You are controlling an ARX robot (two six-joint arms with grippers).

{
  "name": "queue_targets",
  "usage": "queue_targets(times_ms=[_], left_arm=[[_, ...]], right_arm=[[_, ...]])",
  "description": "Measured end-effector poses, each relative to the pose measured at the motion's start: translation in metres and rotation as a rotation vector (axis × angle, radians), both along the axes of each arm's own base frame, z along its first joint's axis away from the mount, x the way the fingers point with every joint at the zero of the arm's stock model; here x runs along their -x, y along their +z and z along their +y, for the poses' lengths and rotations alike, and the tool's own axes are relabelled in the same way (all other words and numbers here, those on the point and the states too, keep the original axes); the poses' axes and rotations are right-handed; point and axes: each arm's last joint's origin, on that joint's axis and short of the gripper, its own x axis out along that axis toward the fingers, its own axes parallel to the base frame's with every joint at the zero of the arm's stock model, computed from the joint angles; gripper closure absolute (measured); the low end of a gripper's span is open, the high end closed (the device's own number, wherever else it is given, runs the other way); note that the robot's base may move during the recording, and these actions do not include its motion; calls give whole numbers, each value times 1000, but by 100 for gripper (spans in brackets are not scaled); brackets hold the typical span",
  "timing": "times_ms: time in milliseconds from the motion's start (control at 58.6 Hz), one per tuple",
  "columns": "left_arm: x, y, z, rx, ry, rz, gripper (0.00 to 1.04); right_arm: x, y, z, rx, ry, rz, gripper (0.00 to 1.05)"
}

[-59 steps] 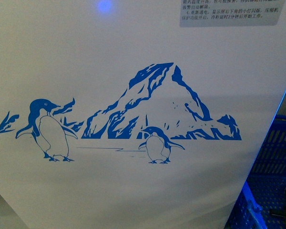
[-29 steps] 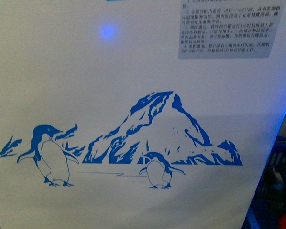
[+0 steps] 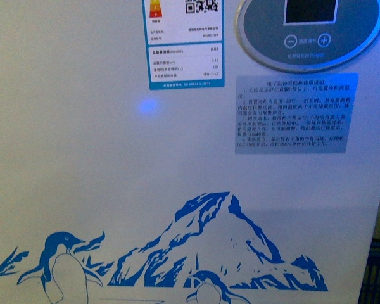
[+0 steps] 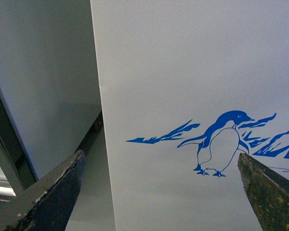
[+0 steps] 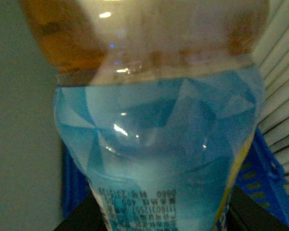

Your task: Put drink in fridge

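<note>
The fridge (image 3: 114, 177) fills the front view: a white front wall with blue penguin-and-mountain art, an oval grey display (image 3: 310, 31) and printed labels at the top. No arm shows in that view. The left wrist view faces the same white wall (image 4: 183, 72) with one penguin on it, and my left gripper (image 4: 159, 192) stands open with nothing between its dark fingers (image 4: 53, 192). In the right wrist view the drink (image 5: 159, 144), a clear bottle of amber liquid with a blue label, fills the picture. My right gripper (image 5: 164, 214) is shut on it.
A blue lattice crate (image 5: 265, 178) lies behind the drink, beside white slats (image 5: 284, 96). A strip of the crate (image 3: 377, 278) shows past the fridge's right edge. A plain grey cabinet (image 4: 43, 82) stands to the left of the fridge, with a narrow gap between them.
The front view has risen along the fridge wall: the penguins and mountain slid down the picture, and the labels and oval display came into view at the top.
</note>
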Motion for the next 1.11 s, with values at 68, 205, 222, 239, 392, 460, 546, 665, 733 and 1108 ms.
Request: queue_targets(times_ms=[68,205,222,239,392,460,546,665,733,1108], left_arm=[[0,0,0,0,0,0,8],[0,0,0,0,0,0,8],[0,0,0,0,0,0,8],[0,0,0,0,0,0,8],[0,0,0,0,0,0,8],[0,0,0,0,0,0,8],[0,0,0,0,0,0,8],[0,0,0,0,0,0,8],[0,0,0,0,0,0,8],[0,0,0,0,0,0,8]], right_arm=[[16,19,0,13,2,-44,66],[52,62,3,42,-3,-161,66],[58,68,3,47,-7,-179,66],[61,71,4,50,-8,-190,66],[105,98,13,96,-51,-310,66],[119,98,17,109,-73,-337,66],[131,96,22,115,-80,-351,66],[158,88,34,122,-85,-383,66],[170,85,41,115,-67,-402,66],[210,77,65,126,-104,-476,66]])
